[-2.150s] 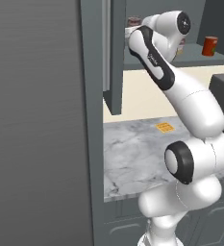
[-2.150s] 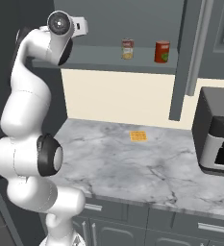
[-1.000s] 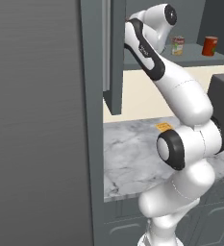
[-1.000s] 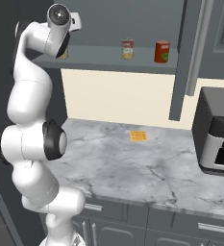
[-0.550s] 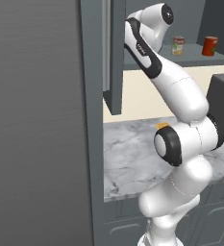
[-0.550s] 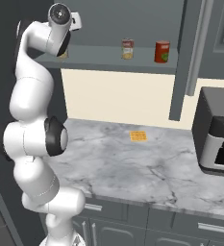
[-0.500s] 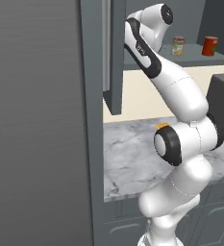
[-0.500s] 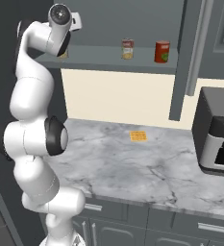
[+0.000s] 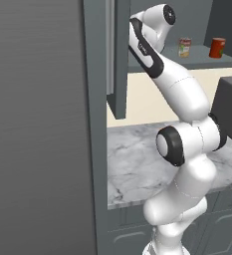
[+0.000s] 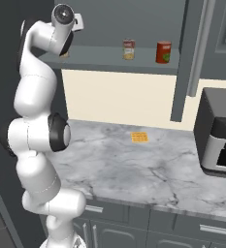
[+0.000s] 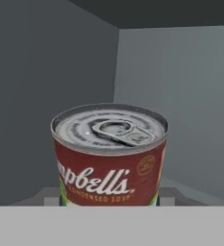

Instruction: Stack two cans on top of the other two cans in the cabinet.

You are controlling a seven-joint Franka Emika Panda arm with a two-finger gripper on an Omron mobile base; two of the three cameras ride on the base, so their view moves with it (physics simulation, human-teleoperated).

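Note:
A can with a red-and-white label (image 11: 108, 168) and a metal pull-tab top stands upright close in front of the hand. My gripper (image 11: 109, 199) is around its lower part, with a dark fingertip (image 11: 61, 200) pressed against each side, shut on it. In the right base view my gripper (image 10: 64, 51) reaches into the left end of the cabinet shelf (image 10: 104, 62). A second labelled can (image 10: 129, 49) (image 9: 185, 47) stands mid-shelf, and the plain red-orange can (image 10: 163, 52) (image 9: 217, 48) is to its right. The narrow cabinet door (image 10: 189, 58) (image 9: 118, 55) hangs open.
A marble counter (image 10: 134, 160) lies below the cabinet with a small orange square (image 10: 139, 137) on it. A toaster oven (image 10: 221, 138) stands at the counter's right end. A tall dark panel (image 9: 38, 124) rises on the left. Cabinet walls (image 11: 176, 96) enclose the held can.
Over two seconds the arm shifted slightly at the left end of the shelf. In the last half second the arm has moved slightly.

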